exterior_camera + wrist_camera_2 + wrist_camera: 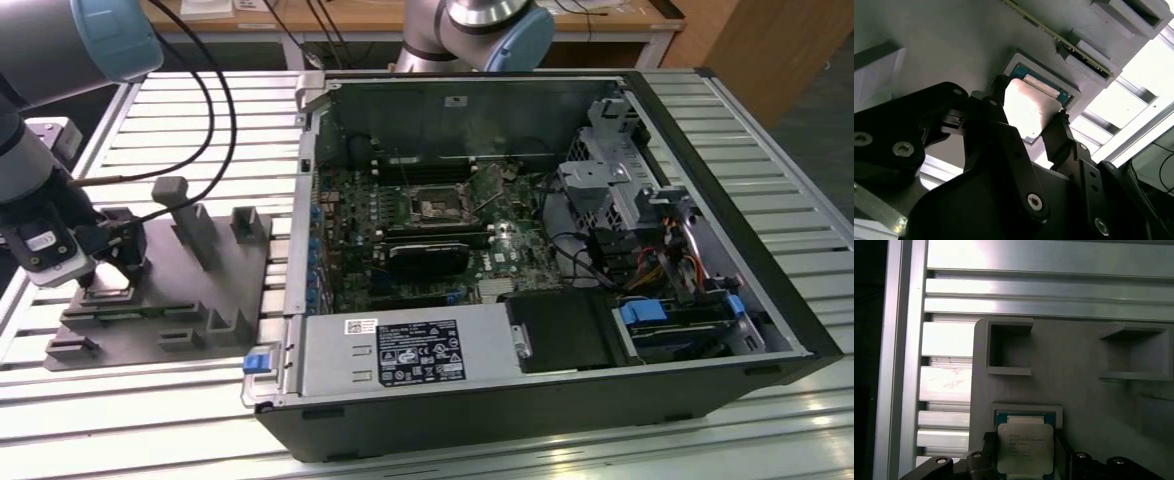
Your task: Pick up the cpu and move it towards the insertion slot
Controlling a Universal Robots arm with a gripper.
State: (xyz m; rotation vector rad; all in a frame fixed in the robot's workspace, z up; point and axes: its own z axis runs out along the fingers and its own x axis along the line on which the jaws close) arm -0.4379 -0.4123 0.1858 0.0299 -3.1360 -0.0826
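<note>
Currently the cpu (1025,446) is located at the edge recess (1002,409) of the grey plastic fixture (1079,375), silvery top facing up. A strip of the recess floor is visible beyond one edge of the cpu. Whether the cpu is seated on that floor or raised just above it cannot be told.

The gripper (1029,110) is positioned directly over this recess. Its two black fingers (1066,142) bracket the cpu on two opposite edges, and in both wrist views each finger appears to be in contact with the edge it faces. Assessment: the jaws are clamped on the cpu.

In the exterior view the arm reaches down onto the fixture's left side, at the exterior view's left. The fixture lies flat on the slatted aluminium table (174,100). Its upright pegs and empty pockets stand beside the recess and are not touched.

The insertion slot (438,207) is well apart from the fixture, toward the exterior view's right. It sits on the circuit board inside the open computer case (747,200), which lies on its side next to the fixture.

Task status:
- Grasp: judged complete.
- Lift clear of the fixture: not confirmed.
- Transfer toward the insertion slot: not yet done, since the cpu is at the fixture and the full span to the case is uncovered.
</note>
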